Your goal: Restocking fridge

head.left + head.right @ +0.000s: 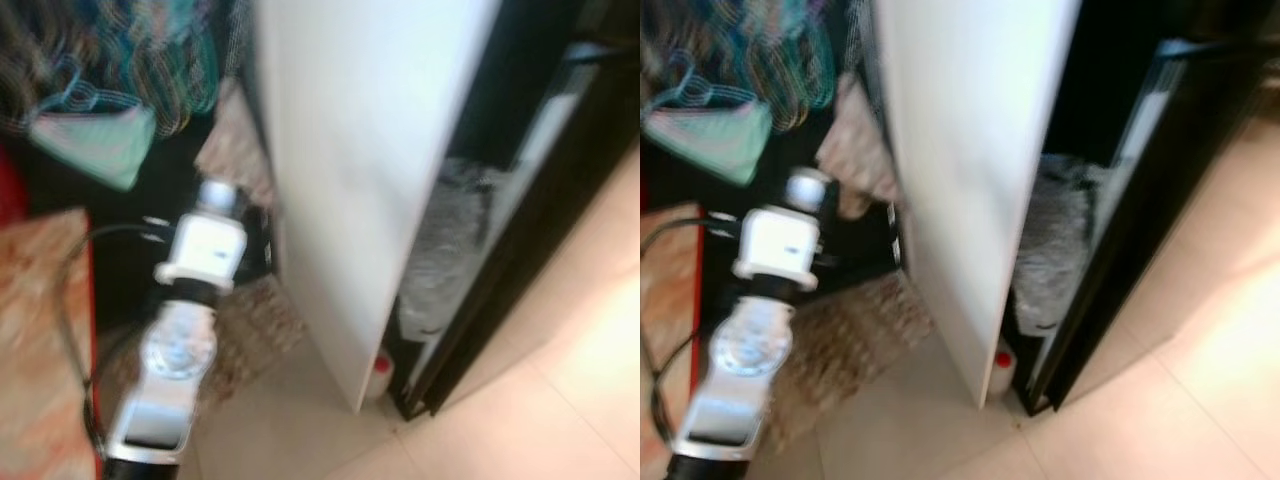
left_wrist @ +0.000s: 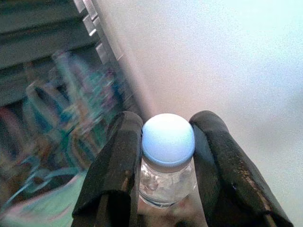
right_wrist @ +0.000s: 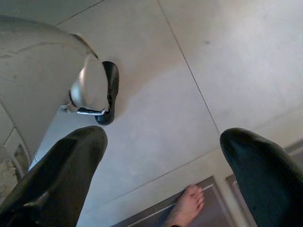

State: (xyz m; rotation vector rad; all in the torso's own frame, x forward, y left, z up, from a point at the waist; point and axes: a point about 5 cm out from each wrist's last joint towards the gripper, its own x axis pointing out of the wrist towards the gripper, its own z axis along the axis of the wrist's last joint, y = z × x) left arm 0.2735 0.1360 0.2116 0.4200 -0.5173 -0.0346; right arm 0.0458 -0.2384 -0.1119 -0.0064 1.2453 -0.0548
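Between the two black fingers of the left gripper point(image 2: 163, 165) stands a bottle point(image 2: 168, 163) with a pale blue cap, held at the neck, its long axis running across the fingers. From the head view the left arm point(image 1: 185, 330) reaches toward twelve o'clock, and the white fridge door point(image 1: 360, 170) stands ajar at about two o'clock, so this arm is the nearer one. The right gripper point(image 3: 161, 179) hangs over the floor point(image 3: 189, 71), fingers wide apart, holding nothing, near a bare foot point(image 3: 187, 205)

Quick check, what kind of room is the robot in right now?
Probably a home kitchen or pantry corner: a white fridge door stands open on tiled floor, with hanging clothes nearby. The left gripper holds a bottle; a person's bare foot shows too.
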